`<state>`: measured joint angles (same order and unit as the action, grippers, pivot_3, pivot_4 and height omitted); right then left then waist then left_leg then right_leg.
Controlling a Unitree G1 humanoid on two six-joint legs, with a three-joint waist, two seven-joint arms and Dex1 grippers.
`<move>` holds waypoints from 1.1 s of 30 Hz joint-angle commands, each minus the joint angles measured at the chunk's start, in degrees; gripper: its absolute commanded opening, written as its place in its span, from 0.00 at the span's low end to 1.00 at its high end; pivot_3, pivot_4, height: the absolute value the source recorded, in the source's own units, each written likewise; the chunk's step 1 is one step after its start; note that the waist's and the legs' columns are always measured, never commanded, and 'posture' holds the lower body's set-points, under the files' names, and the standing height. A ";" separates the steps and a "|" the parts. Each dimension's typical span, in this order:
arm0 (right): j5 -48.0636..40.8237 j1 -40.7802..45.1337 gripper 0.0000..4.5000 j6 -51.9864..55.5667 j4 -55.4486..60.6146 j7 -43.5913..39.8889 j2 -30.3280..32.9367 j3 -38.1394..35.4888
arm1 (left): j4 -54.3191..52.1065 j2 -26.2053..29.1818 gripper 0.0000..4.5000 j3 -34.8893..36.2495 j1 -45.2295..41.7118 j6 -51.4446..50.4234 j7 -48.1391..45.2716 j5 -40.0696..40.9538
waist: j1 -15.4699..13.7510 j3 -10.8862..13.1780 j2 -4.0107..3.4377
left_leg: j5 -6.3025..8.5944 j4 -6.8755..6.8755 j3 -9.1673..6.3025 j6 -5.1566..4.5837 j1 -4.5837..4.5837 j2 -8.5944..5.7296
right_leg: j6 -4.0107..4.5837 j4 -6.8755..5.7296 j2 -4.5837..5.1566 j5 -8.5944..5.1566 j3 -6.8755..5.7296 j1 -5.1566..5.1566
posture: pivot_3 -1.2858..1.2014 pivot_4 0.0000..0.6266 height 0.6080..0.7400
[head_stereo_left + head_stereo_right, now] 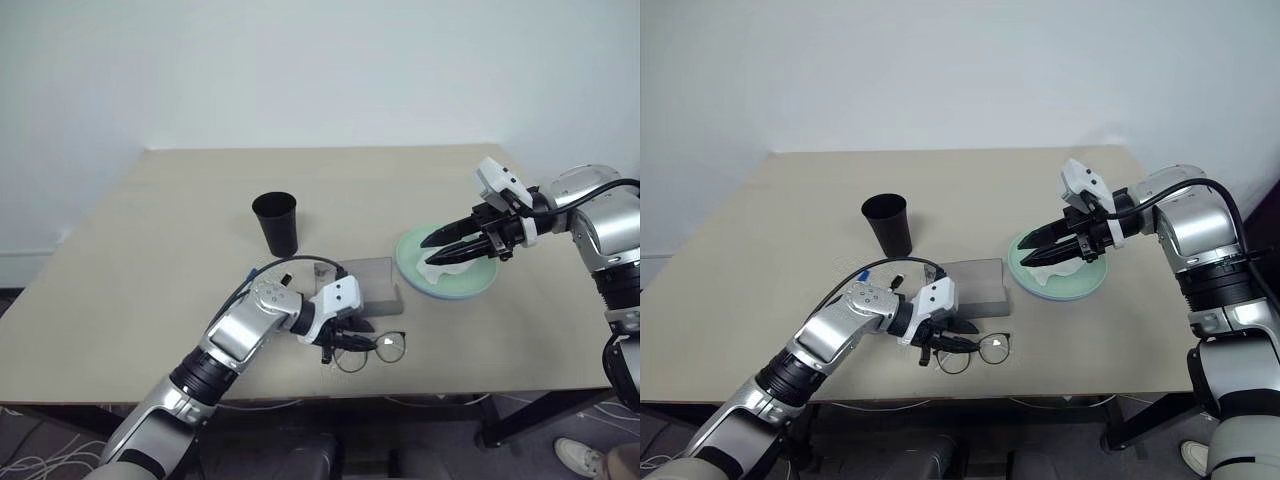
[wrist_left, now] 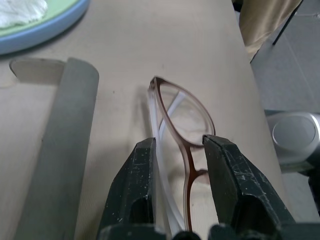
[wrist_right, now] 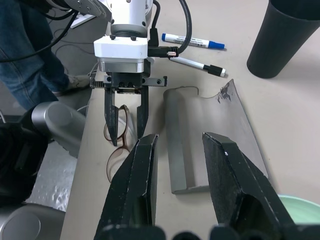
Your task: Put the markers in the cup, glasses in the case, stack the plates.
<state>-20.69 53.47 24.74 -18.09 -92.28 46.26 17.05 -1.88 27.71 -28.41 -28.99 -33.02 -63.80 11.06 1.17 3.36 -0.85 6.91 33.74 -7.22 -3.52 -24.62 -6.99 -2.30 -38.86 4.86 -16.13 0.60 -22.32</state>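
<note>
The glasses (image 1: 372,348) lie near the table's front edge. My left gripper (image 1: 345,340) is part open around their folded frame (image 2: 186,125), one finger on each side. The grey case (image 1: 368,285) lies open just behind them. Beyond it stands the black cup (image 1: 276,222). Two markers rest by my left wrist, one blue-capped (image 3: 192,41) and one black-capped (image 3: 197,64). At the right, the mint green plate (image 1: 480,282) sits on the light blue plate (image 2: 45,31). My right gripper (image 1: 432,250) hovers open over them, holding nothing.
A crumpled white tissue (image 1: 445,268) lies on the green plate under my right gripper. The table's front edge (image 1: 400,395) runs close below the glasses. A person's leg and shoe (image 3: 45,65) show beside the table.
</note>
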 commanded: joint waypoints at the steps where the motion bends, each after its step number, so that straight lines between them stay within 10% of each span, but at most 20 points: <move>1: -0.03 1.18 0.34 -0.26 0.85 -0.22 -0.29 -2.24 | -1.25 0.07 0.33 -0.23 0.19 0.42 -0.80 -0.09 | -0.01 0.00 0.00 | 0.00 0.01 0.00 -0.01 0.00 0.00 | 0.00 0.00 0.00 0.00 0.00 0.01 | 0.52 0.00 0.98; 25: 1.25 1.19 0.34 -0.39 0.38 0.44 -1.39 -2.98 | 0.14 -2.05 0.33 -0.73 -0.25 1.16 -0.45 -1.36 | -0.01 0.00 0.00 | 0.04 0.09 -0.01 -0.07 -0.01 -0.02 | -0.03 0.00 0.01 0.02 0.01 0.03 | 0.52 0.00 0.98; 30: 1.59 1.16 0.34 -0.48 0.23 0.52 -1.67 -3.16 | 0.64 -1.38 0.00 -0.87 -0.68 1.59 -0.66 -2.02 | -0.01 -0.01 -0.01 | 0.04 0.10 -0.01 -0.07 -0.01 -0.02 | -0.03 0.00 0.01 0.02 0.00 0.04 | 0.52 0.00 0.98; 33: 1.83 1.11 0.34 -0.48 0.17 0.56 -1.86 -3.25 | 1.01 -1.31 0.00 -0.59 -1.16 2.13 -0.44 -2.35 | -0.02 -0.01 -0.02 | 0.04 0.11 -0.03 -0.07 0.00 -0.02 | -0.08 -0.01 0.00 0.09 -0.01 0.07 | 0.52 0.00 0.98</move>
<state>-18.97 53.43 24.71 -18.51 -92.13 44.22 16.39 -1.80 25.81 -30.14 -29.01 -31.49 -65.51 10.23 1.15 3.35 -0.87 6.96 33.85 -7.26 -3.58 -24.62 -7.02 -2.36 -38.87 4.87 -16.03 0.59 -22.25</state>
